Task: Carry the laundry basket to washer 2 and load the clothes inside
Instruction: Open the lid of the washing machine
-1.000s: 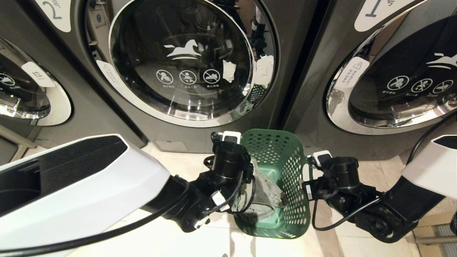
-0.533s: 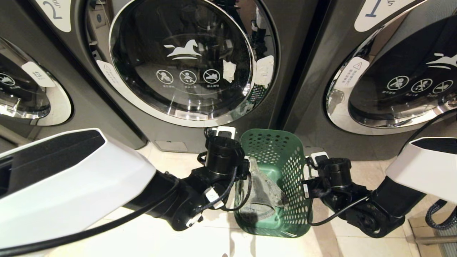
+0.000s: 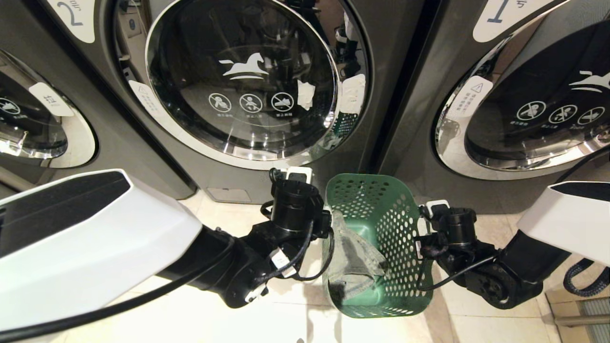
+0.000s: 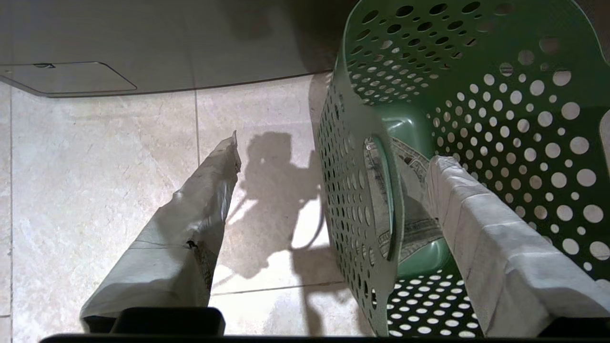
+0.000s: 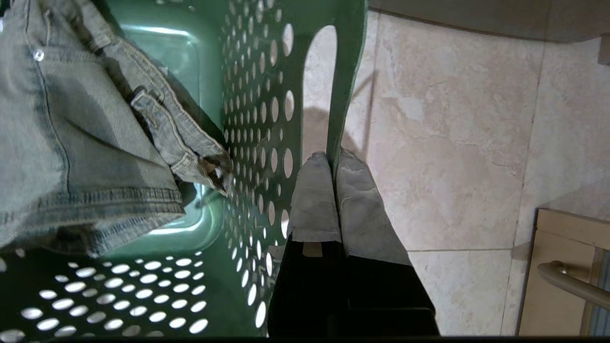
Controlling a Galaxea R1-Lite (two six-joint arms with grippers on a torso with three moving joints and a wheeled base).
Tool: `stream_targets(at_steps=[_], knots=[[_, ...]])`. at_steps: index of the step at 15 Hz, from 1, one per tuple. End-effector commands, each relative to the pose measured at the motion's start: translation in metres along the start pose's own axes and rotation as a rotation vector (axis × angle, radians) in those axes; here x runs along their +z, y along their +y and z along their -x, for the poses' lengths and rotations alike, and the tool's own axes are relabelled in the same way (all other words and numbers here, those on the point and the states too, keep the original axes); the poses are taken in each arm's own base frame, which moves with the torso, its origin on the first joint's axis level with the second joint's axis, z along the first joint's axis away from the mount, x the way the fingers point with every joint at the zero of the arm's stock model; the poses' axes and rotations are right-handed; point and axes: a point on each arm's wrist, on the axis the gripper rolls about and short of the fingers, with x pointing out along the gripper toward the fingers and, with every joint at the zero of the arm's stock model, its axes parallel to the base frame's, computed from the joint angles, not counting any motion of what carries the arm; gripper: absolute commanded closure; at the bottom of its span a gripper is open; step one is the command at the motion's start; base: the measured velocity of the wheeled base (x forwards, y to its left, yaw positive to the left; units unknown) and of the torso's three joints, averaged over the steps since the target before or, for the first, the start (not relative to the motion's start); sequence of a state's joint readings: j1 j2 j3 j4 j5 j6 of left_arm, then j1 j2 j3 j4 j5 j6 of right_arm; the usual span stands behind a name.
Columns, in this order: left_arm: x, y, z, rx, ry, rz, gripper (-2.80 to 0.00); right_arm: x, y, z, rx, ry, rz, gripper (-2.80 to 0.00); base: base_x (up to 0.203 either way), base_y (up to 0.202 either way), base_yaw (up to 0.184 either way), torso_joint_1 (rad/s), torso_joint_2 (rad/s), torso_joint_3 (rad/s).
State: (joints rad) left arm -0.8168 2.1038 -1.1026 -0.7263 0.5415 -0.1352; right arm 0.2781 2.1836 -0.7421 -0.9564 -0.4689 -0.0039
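Note:
The dark green perforated laundry basket (image 3: 381, 224) stands tilted on the tiled floor just below washer 2 (image 3: 243, 81), whose round glass door is closed. The clothes (image 3: 355, 262), a faded grey-green denim garment, lie inside the basket (image 5: 248, 95). My right gripper (image 5: 333, 156) is shut on the thin rim bar beside the basket's right slot handle. My left gripper (image 4: 333, 152) is open and straddles the basket's left wall (image 4: 362, 200). One finger is outside over the floor, the other inside next to the clothes (image 4: 410, 190).
Washer 1 (image 3: 538, 95) stands to the right of washer 2, and another washer's door (image 3: 28, 124) is at the far left. A metal rail (image 5: 572, 281) and a wooden edge lie on the floor right of the basket.
My right gripper has shut on the basket's right rim. The basket has shifted and tipped to the right with it. The left arm has barely moved.

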Motion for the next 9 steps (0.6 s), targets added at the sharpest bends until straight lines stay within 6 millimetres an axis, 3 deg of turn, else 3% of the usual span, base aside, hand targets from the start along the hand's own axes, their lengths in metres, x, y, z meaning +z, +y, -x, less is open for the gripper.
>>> stream_targets(at_steps=[1,9], knots=[[0.001,0.001,0.003,0.002,-0.004,0.005,-2.80,0.006,-0.004,-0.001,-0.012,-0.022,-0.013,0.00,0.000,0.000,0.000,0.000,0.00,0.000],[-0.003,0.001,0.002,0.002,0.006,-0.001,-2.80,0.023,-0.016,0.001,-0.060,-0.068,-0.012,0.00,0.000,0.000,0.000,0.000,0.00,0.000]])
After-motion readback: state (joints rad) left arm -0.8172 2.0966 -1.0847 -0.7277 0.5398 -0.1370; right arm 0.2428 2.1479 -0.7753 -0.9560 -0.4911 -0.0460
